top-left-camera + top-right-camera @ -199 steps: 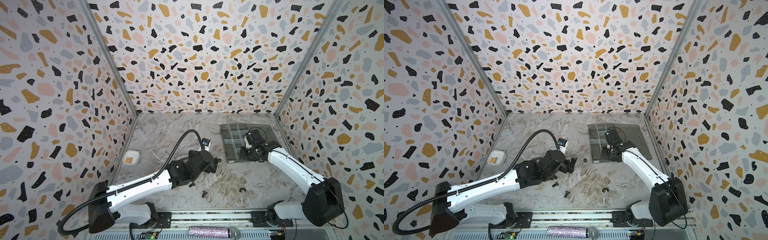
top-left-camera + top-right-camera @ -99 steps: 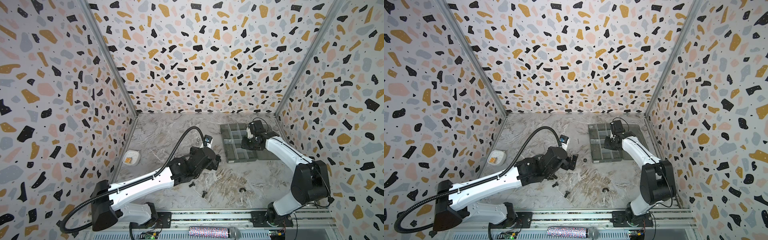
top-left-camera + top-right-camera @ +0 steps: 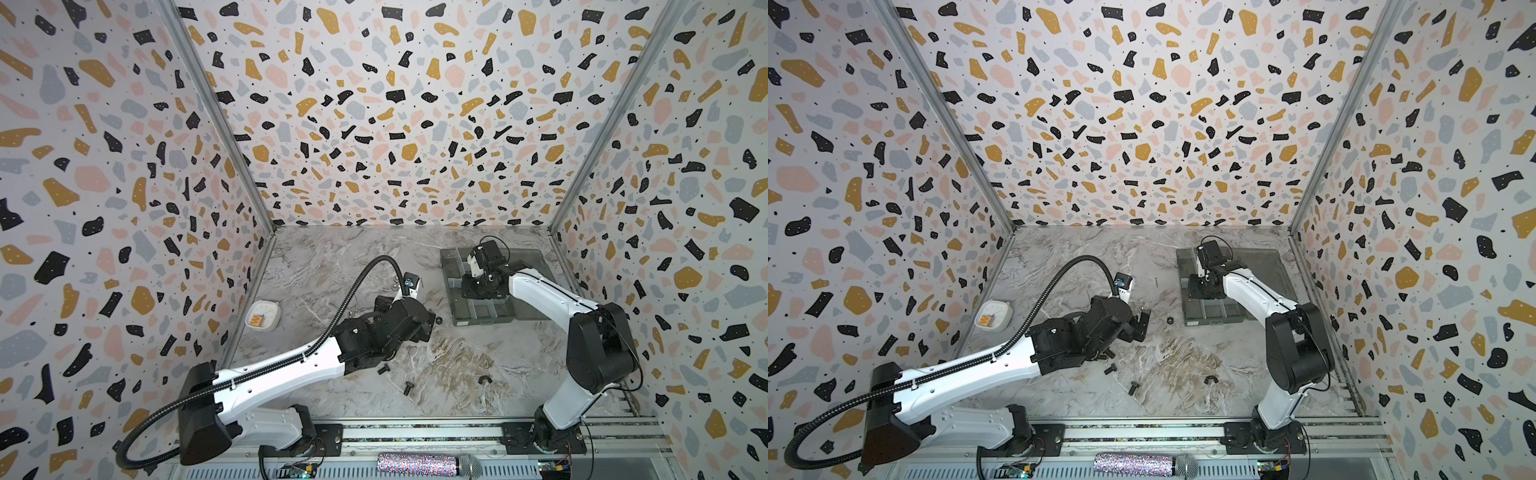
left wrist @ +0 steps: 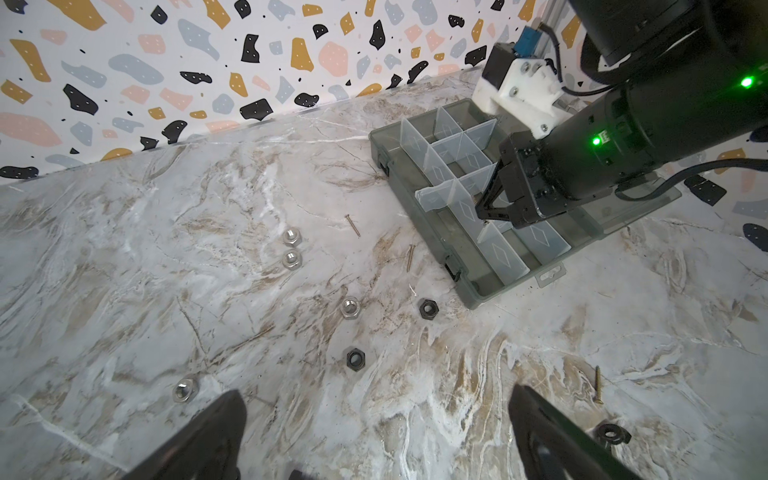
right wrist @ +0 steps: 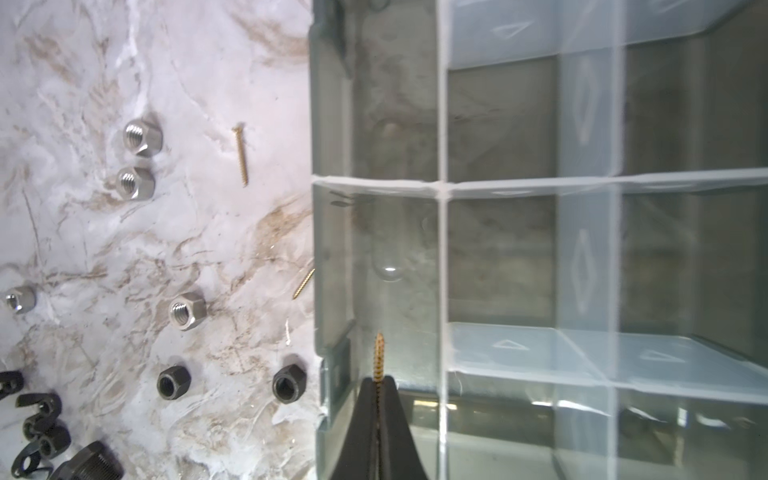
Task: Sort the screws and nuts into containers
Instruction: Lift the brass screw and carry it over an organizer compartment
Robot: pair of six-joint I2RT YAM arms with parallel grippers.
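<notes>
Step in hand: depositing. Right gripper [image 5: 378, 384]: clamped on a brass screw [image 5: 379, 353], poised over an edge compartment [image 5: 395, 257] of the organiser box [image 3: 478, 321], right of centre in both top views. Left gripper [image 4: 376, 395]: spread wide, empty, near loose hex nuts [image 4: 355, 358] mid-frame. Next move, as judged: release within the dividers.

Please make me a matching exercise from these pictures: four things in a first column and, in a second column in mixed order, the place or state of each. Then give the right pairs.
Column A
1. left gripper
2. right gripper
3. white dish
4. black hex nut

Column B
a. on the table, by the wall on the left arm's side
b. shut on a brass screw, over the organiser box
c. lying on the table, just off the organiser box's corner
d. open, nothing between its fingers

Pairs: 1-d, 2-b, 3-a, 4-c
</notes>
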